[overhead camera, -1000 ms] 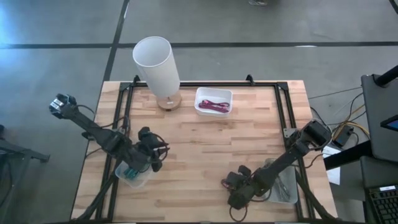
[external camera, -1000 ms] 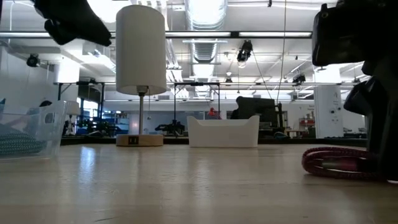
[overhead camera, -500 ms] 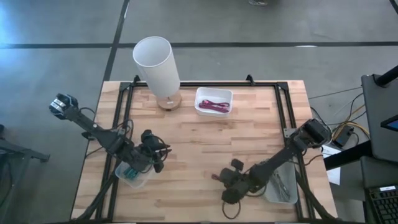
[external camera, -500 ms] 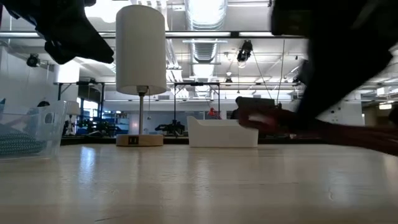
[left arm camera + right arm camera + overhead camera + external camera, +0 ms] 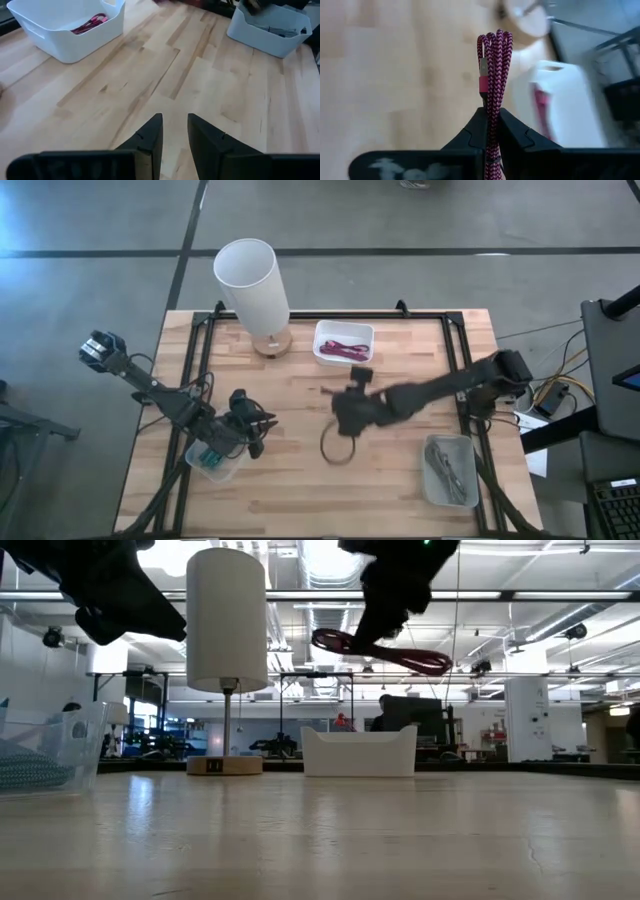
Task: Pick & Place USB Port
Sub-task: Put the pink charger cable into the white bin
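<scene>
On the wooden desk (image 5: 400, 360) we count 1 lamp, 3 bins and 2 dark arms. The lamp (image 5: 252, 285) stands at the far edge with a white cylindrical shade on a round wooden base; a small dark label on the base shows in the low view, but we cannot read it. Just beside the lamp sits 1 white bin (image 5: 343, 342) holding a coil of red cable. A grey bin (image 5: 450, 470) sits at the near right corner with some grey items in it, and a clear bin (image 5: 212, 460) sits near the left edge with teal cable inside.

The right gripper (image 5: 343, 412) hangs above the middle of the desk, between the white bin and the near edge, its arm stretched in from the right side. Its fingers are pressed onto 1 red braided USB cable (image 5: 492, 65), folded into a bundle; in the right wrist view the bundle's long axis runs straight out from between the fingers, its looped end pointing away from the gripper. In the low view the cable is lifted well clear of the desk, and from above a short end of it sticks out from the gripper.

The left gripper (image 5: 173, 135) hovers over the desk beside the clear bin, fingers a little apart with nothing between them.
</scene>
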`<move>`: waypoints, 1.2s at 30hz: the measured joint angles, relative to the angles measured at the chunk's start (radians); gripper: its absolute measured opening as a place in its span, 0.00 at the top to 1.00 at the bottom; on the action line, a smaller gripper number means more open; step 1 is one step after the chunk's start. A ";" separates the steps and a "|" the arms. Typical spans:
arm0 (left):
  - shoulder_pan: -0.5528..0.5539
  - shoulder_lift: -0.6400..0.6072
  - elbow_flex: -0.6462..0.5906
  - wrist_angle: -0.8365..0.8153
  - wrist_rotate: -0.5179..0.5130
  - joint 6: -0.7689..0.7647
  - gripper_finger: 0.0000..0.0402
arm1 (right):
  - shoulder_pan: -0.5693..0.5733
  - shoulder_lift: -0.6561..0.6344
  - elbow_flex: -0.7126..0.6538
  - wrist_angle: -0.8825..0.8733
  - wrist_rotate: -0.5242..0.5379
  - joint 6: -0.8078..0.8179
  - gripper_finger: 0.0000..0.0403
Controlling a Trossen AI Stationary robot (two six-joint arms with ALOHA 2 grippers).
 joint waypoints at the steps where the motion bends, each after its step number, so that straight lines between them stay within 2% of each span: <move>1: 0.000 0.000 0.000 0.000 0.000 0.001 0.78 | -0.031 -0.011 -0.001 0.000 0.000 -0.036 0.95; 7: 0.000 0.000 0.000 -0.001 -0.046 0.002 0.78 | -0.247 -0.019 -0.034 0.101 -0.025 -0.345 0.95; 13: 0.000 0.000 0.001 -0.003 -0.074 0.002 0.78 | -0.475 0.038 -0.089 0.399 -0.307 -0.518 0.94; 17: 0.000 0.000 0.001 -0.003 -0.065 0.000 0.78 | -0.573 0.073 -0.093 0.470 -0.331 -0.541 0.94; 21: 0.000 0.000 0.001 -0.003 -0.063 0.000 0.78 | -0.623 0.098 -0.105 0.450 -0.342 -0.490 0.94; 26: 0.000 0.000 0.001 -0.003 -0.063 0.000 0.78 | -0.645 0.136 -0.117 0.458 -0.441 -0.483 0.94; 36: 0.000 0.000 0.001 -0.004 -0.065 -0.001 0.78 | -0.645 0.235 -0.118 0.462 -0.443 -0.475 0.94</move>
